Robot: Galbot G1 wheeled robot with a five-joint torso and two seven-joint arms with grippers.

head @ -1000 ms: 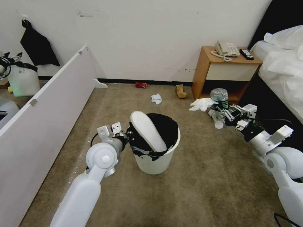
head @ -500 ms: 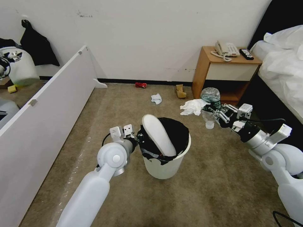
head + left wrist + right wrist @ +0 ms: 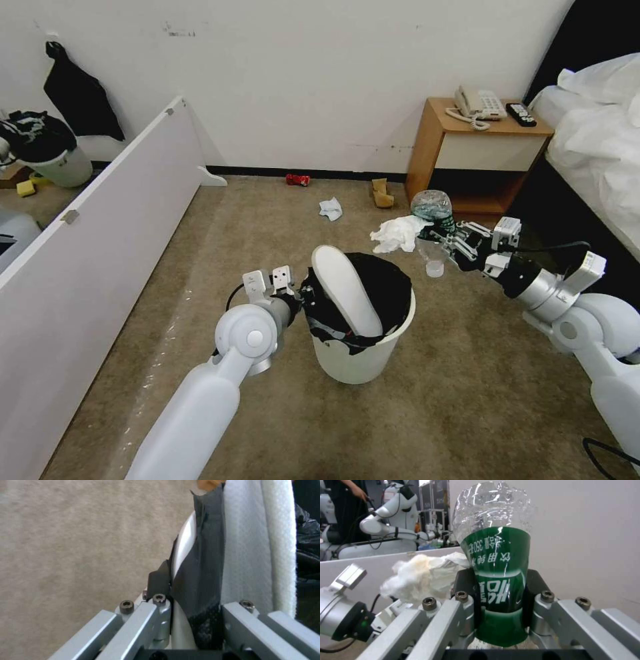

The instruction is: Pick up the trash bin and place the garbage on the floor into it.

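Bin (image 3: 363,347) at centre held over the carpet (image 3: 433,413), slipper (image 3: 347,290) standing in it; bottle (image 3: 432,223) and tissue (image 3: 395,233) to its far right; can (image 3: 297,179) and paper (image 3: 381,193) by the far wall; nightstand (image 3: 467,153) far right.

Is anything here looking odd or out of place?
Yes. A white slipper pokes up out of the trash bin, which the left gripper grips by its rim. The right gripper grips a crushed plastic bottle with a tissue beside it. A red can lies by the wall.
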